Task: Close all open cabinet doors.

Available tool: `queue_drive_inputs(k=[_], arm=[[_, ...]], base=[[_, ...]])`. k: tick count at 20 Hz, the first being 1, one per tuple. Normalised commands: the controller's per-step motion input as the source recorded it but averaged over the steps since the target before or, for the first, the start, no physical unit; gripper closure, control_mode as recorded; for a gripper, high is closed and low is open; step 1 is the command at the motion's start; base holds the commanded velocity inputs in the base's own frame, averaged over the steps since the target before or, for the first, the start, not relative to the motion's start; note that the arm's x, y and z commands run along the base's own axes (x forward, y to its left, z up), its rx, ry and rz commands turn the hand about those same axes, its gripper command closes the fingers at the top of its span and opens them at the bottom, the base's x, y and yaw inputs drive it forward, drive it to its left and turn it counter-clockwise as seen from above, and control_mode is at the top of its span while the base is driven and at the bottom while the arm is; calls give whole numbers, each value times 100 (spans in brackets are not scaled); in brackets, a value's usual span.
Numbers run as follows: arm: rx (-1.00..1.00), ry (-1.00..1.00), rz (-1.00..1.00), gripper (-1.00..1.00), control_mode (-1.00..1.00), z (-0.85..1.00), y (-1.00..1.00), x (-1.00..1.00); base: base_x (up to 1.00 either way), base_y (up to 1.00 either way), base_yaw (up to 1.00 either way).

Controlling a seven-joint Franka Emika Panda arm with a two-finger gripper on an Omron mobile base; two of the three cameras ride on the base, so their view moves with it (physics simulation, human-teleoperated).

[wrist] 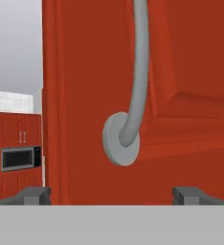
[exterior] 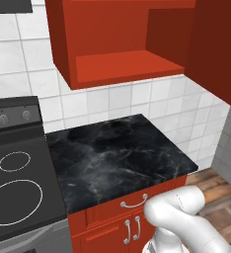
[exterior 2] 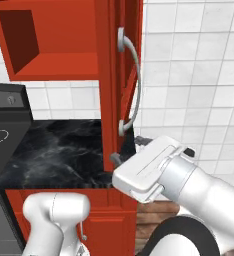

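At the centre of the right base view, the red cabinet door (exterior 2: 111,75) stands swung open, edge-on to the camera.
Its curved silver handle (exterior 2: 131,82) faces right; the gripper (exterior 2: 120,156) sits at the door's lower edge, jaws apart, fingertips (wrist: 35,195) either side of the handle's lower mount in the hand view. The open cabinet shelf (exterior: 125,64) fills the top of the left base view, above the black marble counter (exterior: 117,155).

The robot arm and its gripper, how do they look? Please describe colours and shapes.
The arm is glossy white, made of rounded, tube-like segments, with a dark joint band low in the right base view. Its hand is a flat white block. The gripper has two small dark grey finger tips, blocky in shape.
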Motion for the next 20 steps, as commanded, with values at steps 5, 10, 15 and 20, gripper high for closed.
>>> queue_drive_inputs(k=[5,10,15,20], arm=[[0,0,0,-100,-100,0,54,15],[0,0,0,-100,-100,0,58,15],[0,0,0,-100,-100,0,52,21],[0,0,0,-100,-100,0,45,22]], base=[[0,0,0],[0,0,0],[0,0,0],[0,0,0]])
